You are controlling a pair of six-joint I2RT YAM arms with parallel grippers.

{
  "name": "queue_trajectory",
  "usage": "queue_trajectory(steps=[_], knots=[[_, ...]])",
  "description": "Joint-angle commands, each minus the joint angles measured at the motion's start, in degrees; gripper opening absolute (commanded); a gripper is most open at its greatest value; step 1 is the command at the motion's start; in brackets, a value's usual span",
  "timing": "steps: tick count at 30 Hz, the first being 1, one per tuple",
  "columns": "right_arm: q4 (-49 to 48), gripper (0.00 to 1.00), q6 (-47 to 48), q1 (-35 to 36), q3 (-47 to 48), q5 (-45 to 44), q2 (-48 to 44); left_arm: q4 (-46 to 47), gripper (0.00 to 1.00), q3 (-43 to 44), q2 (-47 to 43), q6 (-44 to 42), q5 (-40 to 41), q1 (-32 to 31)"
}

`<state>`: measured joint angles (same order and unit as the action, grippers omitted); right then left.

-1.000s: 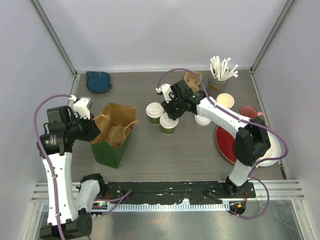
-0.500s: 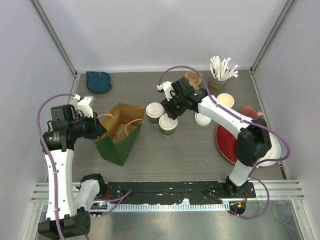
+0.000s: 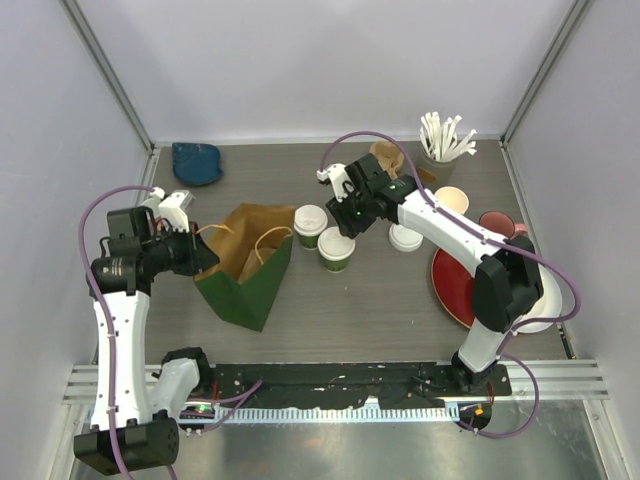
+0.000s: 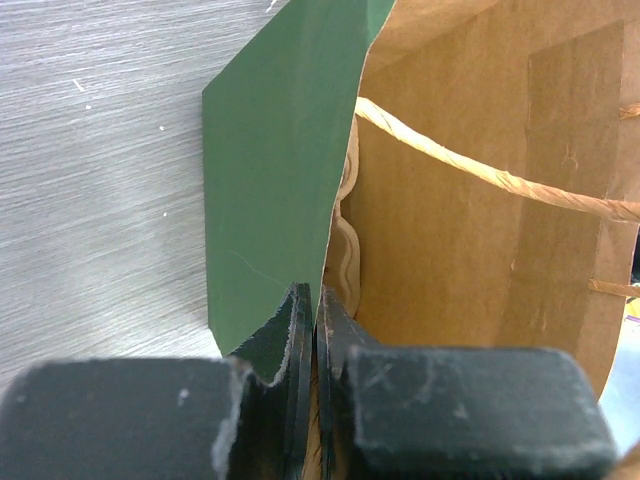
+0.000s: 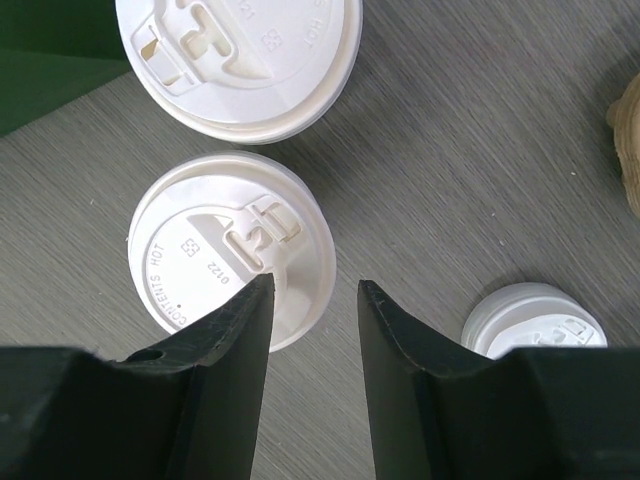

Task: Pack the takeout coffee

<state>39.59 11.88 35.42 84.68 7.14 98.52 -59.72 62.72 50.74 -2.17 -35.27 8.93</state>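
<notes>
The worktop [image 3: 380,310] carries a green paper bag [image 3: 250,270] left of centre, its mouth gaping and tipped toward the middle. The left gripper [image 4: 305,310] has its jaws pinched shut on the bag's near rim, green outside on one side and brown lining on the other, which holds the mouth open.

The right gripper [image 5: 315,300] hangs over the two lidded cups with its jaws parted and nothing between them. Both cups stand upright on the worktop, long axes vertical, just to the right of the bag's mouth. The far cup [image 3: 311,224] sits just beside the bag's edge, and the near cup [image 3: 337,247] is close by it, toward the arm bases.

In the right wrist view, the gap between the jaws lies over the right edge of the near cup's lid, so the cup's centre is off to one side of the gap. By my reading, the right arm is the nearer one and needs a small sideways shift before coming down around that cup. The bag lies to the left of the cups.

A loose white lid [image 3: 406,237] lies apart to the right.
</notes>
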Motion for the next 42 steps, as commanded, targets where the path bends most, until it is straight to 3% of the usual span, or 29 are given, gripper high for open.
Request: queue_trajectory(steps=[1,5,14,33,42], knots=[[0.31,0.44,0.07,0.00,2.76,1.65,2.19,2.51,0.00,-0.49,0.15,-0.64,-1.56,-0.40],[0.31,0.41,0.25,-0.09,3.29,0.60,3.69,1.98,0.00,-0.14,0.15,-0.81,-1.47,-0.49],[0.92,0.01,0.34,0.00,2.85,0.07,1.15,0.75,0.00,0.91,-0.03,-1.78,-1.73,-0.93],[8.21,0.01,-4.76,0.00,7.07,-0.54,-7.73,1.10,0.00,1.79,0.15,-0.02,-3.14,-1.28],[11.30,0.01,-10.20,0.00,19.45,-6.43,-12.73,1.28,0.00,1.53,-0.11,0.41,-3.67,-1.37]])
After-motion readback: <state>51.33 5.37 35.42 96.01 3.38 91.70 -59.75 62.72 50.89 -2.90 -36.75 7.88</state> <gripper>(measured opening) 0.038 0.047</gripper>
